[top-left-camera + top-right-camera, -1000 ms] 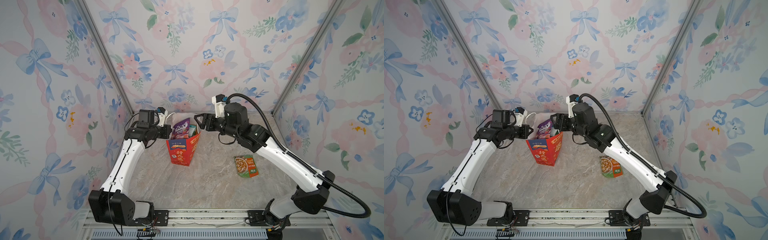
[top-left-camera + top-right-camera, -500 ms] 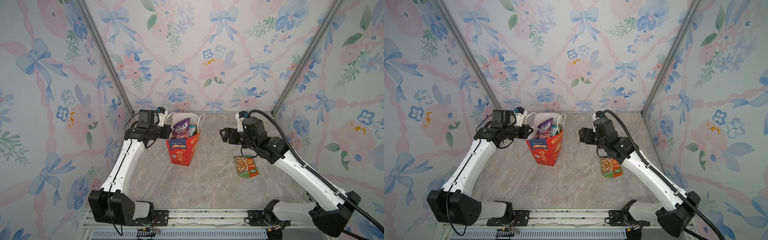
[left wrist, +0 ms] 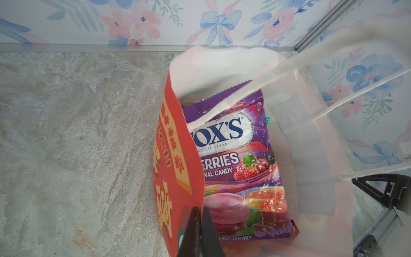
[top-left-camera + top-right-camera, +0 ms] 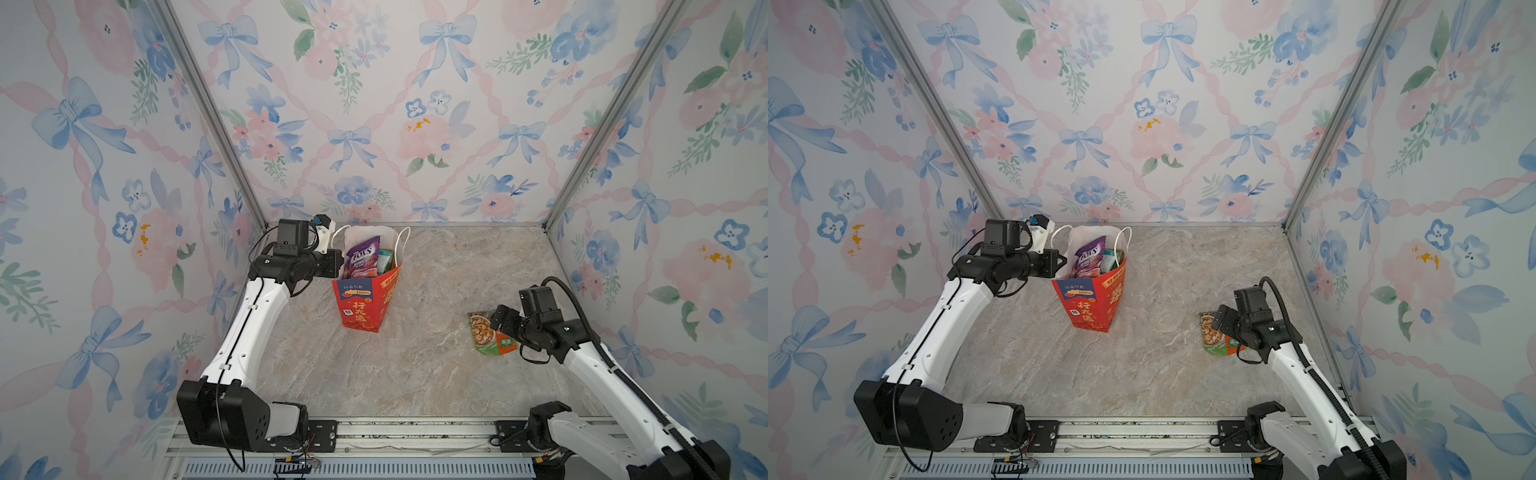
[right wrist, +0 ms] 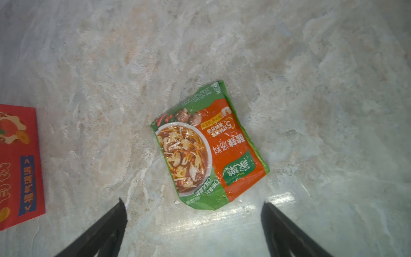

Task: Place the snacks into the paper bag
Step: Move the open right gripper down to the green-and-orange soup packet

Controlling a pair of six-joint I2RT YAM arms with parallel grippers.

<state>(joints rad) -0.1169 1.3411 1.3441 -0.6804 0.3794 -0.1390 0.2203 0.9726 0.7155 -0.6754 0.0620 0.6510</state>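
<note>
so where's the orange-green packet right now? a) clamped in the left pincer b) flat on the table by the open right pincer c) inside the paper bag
b: the orange-green packet lies flat on the table, apart from the paper bag, with the right pincer open wide beside it; the left pincer grips the bag's rim.

One paper bag (image 4: 361,307), two packets (image 4: 362,262) showing inside, one orange-green packet (image 4: 482,332) outside.

Upright filled red bag (image 4: 362,306), orange-green packet (image 4: 482,336) flat

Right jaws wider, now over orange-green packet (image 5: 209,144)
</note>
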